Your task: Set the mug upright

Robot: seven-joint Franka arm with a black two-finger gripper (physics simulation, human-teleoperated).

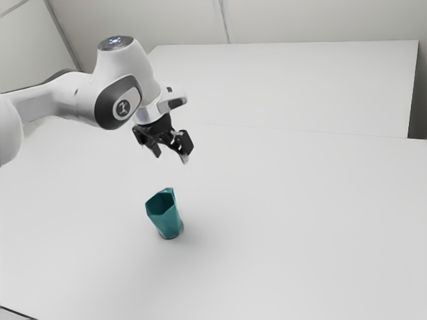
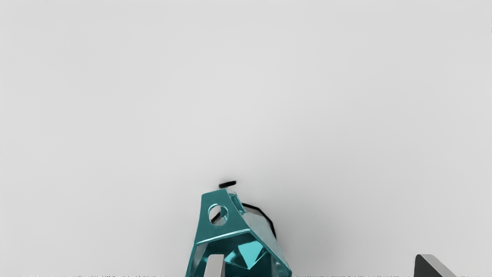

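The gripper (image 1: 172, 157) is up in the air above the table, higher than the teal mug (image 1: 169, 220) in the exterior view. The mug rests on its base, opening facing up, with a slight lean toward the exterior view's left; whether that is real tilt I cannot tell. In the wrist view, the gripper (image 2: 323, 265) has its two fingers wide apart, nothing held between them. One finger overlaps the open mouth of the mug (image 2: 221, 234), whose handle with a round hole points away from the fingers.
A white table (image 1: 287, 220) spreads around the mug, and a second white surface (image 1: 287, 87) lies beyond it. Pale wall panels (image 1: 320, 20) stand at the back. A small dark strip (image 2: 227, 184) shows beside the handle.
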